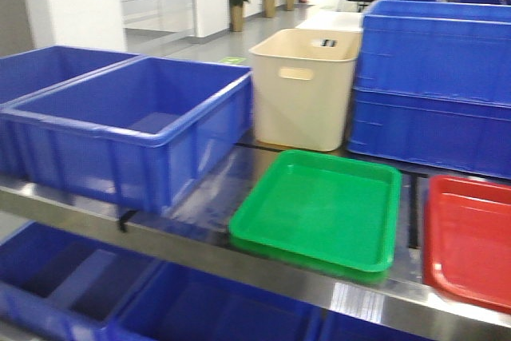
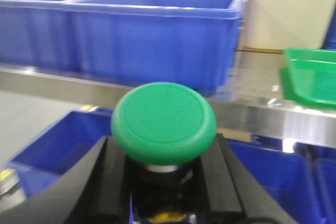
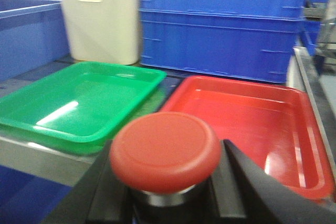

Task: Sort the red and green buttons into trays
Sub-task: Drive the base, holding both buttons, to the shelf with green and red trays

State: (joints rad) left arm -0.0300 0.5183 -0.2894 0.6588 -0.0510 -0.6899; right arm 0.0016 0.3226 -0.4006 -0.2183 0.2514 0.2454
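Where the left gripper (image 2: 164, 174) clamps it between black fingers (image 2: 107, 177), the green button (image 2: 163, 121) sits cap up, with the green tray (image 2: 315, 80) ahead to the right on the steel shelf (image 2: 304, 127). Right gripper (image 3: 168, 198): closed on the red button (image 3: 165, 150), cap up; red tray (image 3: 252, 111) just ahead, green tray ahead-left.

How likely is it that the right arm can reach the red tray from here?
Probably yes. The right end effector, shut on the red button, faces the red tray just ahead; nothing shows between them.
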